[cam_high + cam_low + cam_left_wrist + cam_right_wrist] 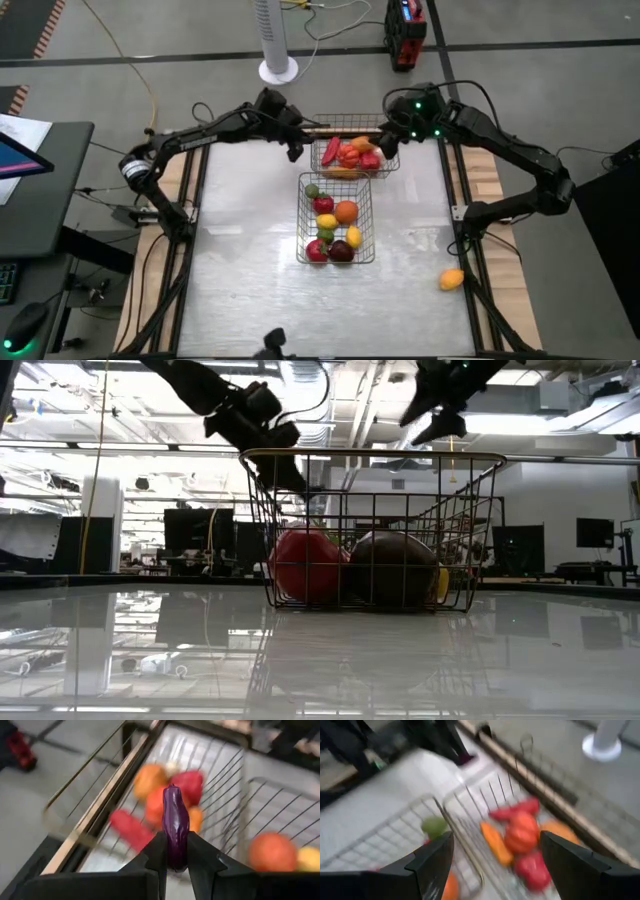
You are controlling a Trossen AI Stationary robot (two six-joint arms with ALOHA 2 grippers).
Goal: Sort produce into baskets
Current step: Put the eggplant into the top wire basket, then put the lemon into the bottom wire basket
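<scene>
Two silver wire baskets stand mid-table: a far basket (390, 165) with red and orange produce, and a near basket (301, 222) with red, orange, yellow, green and dark pieces. My left gripper (294, 148) is just left of the far basket, shut on a dark purple eggplant (175, 822). My right gripper (391, 142) hangs open and empty over the far basket's right side; its fingers (432, 860) stand wide apart. A yellow-orange piece (452, 279) lies on the table near the right edge. My left gripper pinches the purple eggplant's lower part (176, 857) between its two fingers. The eggplant sticks out forward beyond the fingertips, lengthwise along the fingers. It is lifted clear, above the table beside the far basket's left rim.
Table frame rails run along both sides (195, 210). A white fan base (278, 70) and a red and black device (404, 35) stand beyond the far edge. Bare table lies left and right of the baskets.
</scene>
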